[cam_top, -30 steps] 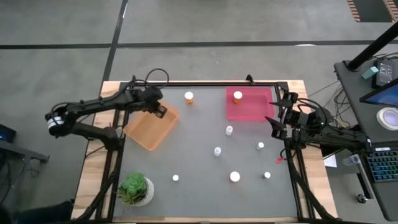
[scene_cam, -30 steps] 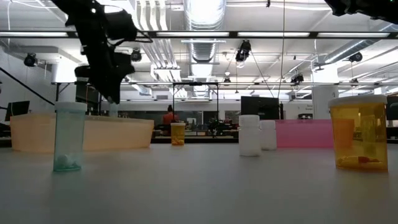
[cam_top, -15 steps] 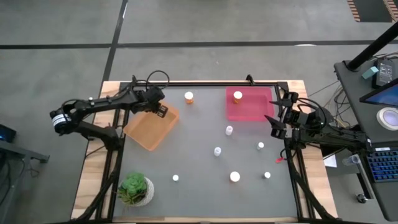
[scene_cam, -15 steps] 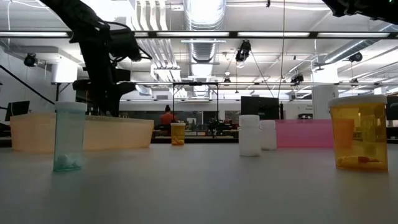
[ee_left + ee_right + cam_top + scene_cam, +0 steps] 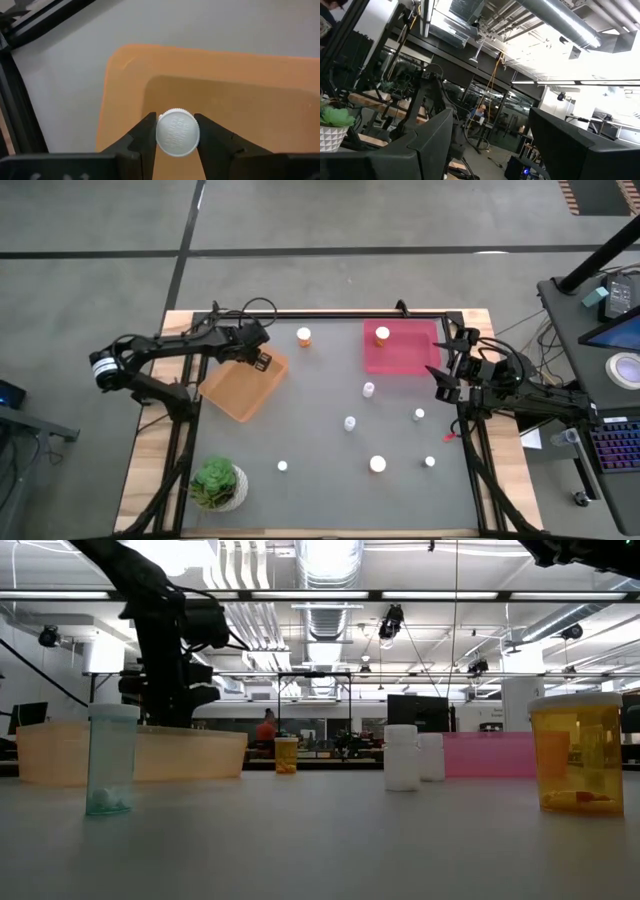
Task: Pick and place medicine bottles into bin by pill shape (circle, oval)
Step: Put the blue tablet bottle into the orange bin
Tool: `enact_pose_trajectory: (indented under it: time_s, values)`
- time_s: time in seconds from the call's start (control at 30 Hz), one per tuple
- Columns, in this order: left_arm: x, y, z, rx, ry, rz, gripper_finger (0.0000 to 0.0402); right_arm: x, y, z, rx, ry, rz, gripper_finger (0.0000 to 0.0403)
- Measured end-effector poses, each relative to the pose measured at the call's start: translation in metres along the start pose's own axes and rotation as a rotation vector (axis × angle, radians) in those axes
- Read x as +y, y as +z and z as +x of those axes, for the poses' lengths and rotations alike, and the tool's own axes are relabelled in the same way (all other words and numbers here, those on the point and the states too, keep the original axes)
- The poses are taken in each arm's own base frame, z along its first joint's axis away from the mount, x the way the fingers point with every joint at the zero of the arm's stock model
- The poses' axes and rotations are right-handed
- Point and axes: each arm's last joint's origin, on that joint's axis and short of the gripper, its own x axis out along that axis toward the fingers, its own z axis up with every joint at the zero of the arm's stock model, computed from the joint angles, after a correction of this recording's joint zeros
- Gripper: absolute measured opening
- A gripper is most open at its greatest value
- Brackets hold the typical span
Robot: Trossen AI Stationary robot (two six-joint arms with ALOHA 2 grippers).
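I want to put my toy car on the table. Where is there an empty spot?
The biggest bare patch is the mat's middle-left, between the orange bin, the plant and the small white-capped bottles. The right half is crowded with scattered bottles below the pink bin. Avoid the orange bin: the left claw hangs there with a bottle.

Your high view looks straight down on the whole desk (image 5: 320,430) and the floor around it, from well above. Your low view sits at desk height on the near edge, facing level across the top into the room behind, with the nearest bottles looming large. Both share the orange bin (image 5: 243,385) (image 5: 190,755) on the left and the pink bin (image 5: 400,348) (image 5: 495,754) on the right. Your left wrist view looks down, close, past its fingers (image 5: 145,135) into that orange bin (image 5: 240,100). Your right wrist view faces out level into the room, away from the desk.
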Motion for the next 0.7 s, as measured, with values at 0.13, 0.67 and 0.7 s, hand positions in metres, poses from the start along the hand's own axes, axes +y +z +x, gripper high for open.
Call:
enact_pose_trajectory:
  time_s: [0.13, 0.67, 0.7]
  values:
    - [-0.0017, 0.0007, 0.0031, 0.000, 0.000, 0.002, 0.0104, 0.0000, 0.0000, 0.0000, 0.000, 0.000, -0.001, 0.0256]
    - [-0.0032, 0.0002, 0.0071, 0.014, 0.009, 0.009, 0.0105, 0.0000, -0.0001, 0.0000, 0.001, 0.000, -0.001, 0.0256]
    - [-0.0032, 0.0002, 0.0071, 0.014, 0.009, 0.009, 0.0105, 0.0000, -0.0001, 0.0000, 0.001, 0.000, -0.002, 0.0256]
